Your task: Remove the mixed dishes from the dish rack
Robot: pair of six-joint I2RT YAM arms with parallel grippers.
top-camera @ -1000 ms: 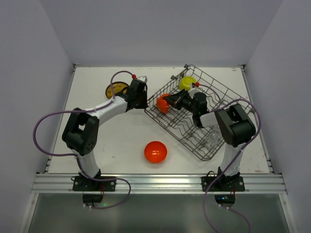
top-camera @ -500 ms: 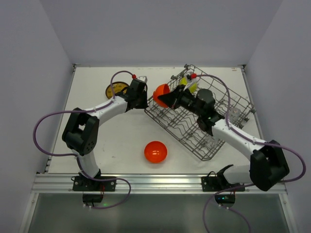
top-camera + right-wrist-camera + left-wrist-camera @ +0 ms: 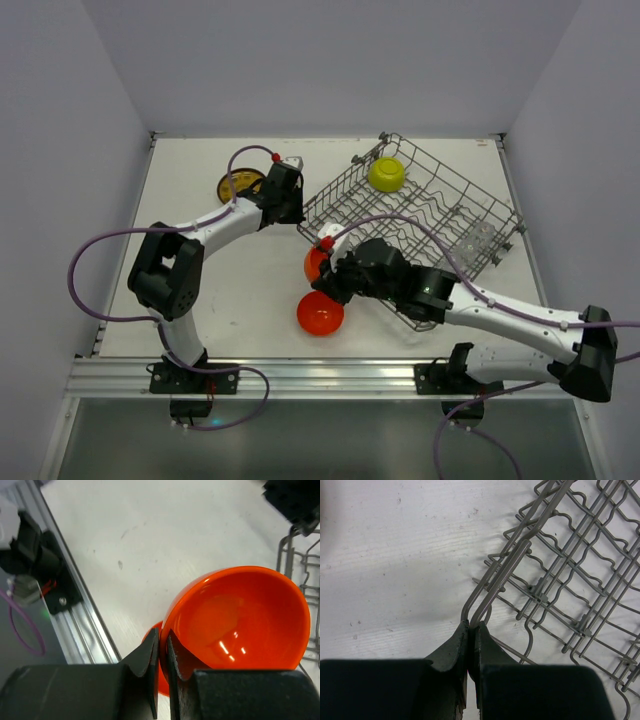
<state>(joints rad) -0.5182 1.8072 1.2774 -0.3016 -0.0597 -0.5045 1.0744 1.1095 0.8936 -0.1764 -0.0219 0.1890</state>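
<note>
Carrying dish rack [image 3: 440, 222]: scuffed white table [image 3: 255, 290], grey walls [image 3: 330, 60], aluminium front rail [image 3: 320, 377].

The top camera sat high above and behind the arm bases, facing forward and down, far enough off to take in the whole table [image 3: 250, 280], both arms and the rack [image 3: 420, 215]; the left wrist camera looked steeply down past the left gripper [image 3: 472, 625], very near, at one rack corner and the bare tabletop beside it; the right wrist camera looked along the right gripper [image 3: 162, 634], equally close, at an orange bowl [image 3: 240, 620], with the front rail [image 3: 75, 605] at its left and a sliver of rack at its right. The top view shared that rack corner with the left wrist view, and the bowl, rail and near tabletop with the right wrist view.
</note>
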